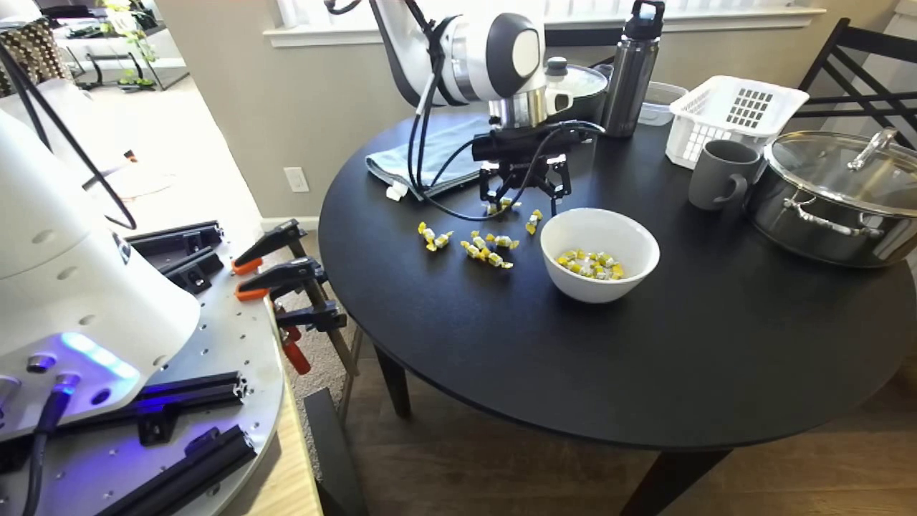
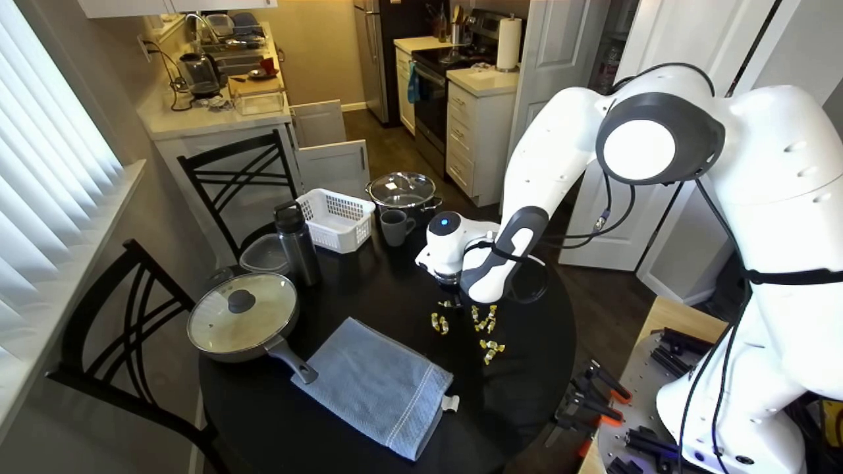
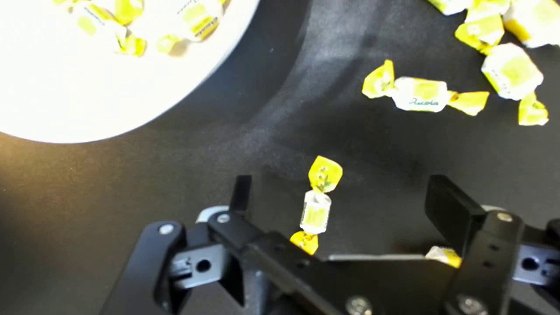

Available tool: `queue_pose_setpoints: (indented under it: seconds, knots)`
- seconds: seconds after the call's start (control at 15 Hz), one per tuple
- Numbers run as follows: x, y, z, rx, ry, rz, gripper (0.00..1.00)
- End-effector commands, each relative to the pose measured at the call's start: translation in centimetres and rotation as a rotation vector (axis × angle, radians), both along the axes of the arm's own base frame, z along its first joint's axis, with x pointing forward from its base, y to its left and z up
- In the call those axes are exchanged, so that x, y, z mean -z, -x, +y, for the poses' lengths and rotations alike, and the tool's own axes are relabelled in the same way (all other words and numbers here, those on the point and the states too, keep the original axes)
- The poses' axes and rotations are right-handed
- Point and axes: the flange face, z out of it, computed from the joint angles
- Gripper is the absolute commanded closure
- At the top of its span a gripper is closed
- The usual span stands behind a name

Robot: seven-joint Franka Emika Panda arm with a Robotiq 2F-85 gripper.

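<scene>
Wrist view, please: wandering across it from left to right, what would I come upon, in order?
White bowl → lone candy near the middle → crosswise candy → candy cluster in the top right corner.

Wrist view: the brand "Ricola" is legible on 1 candy wrapper (image 3: 420, 94). Lettering on 1 candy (image 3: 197, 19) in the white bowl (image 3: 131, 98) is partly blurred. Metal bottle (image 1: 630, 82): marking too small to read.
</scene>
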Motion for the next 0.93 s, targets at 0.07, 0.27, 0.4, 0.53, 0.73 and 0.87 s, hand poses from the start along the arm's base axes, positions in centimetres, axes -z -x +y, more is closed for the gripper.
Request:
queue_pose_setpoints:
  seconds: [0.07, 0.27, 0.4, 0.53, 0.73, 0.87]
  knots:
    - [0.5, 0.2, -0.9, 0.066, -0.001, -0.001, 0.07]
    - [0.8, 0.2, -1.5, 0.092, -0.001, -0.003, 0.32]
    - [1.0, 0.2, -1.7, 0.105, -0.004, -0.004, 0.46]
    - [1.0, 0.1, -1.8, 0.111, -0.009, -0.009, 0.60]
    - [1.0, 0.0, -1.7, 0.118, -0.023, -0.022, 0.78]
    - [1.0, -0.1, -1.7, 0.120, -0.028, -0.026, 0.91]
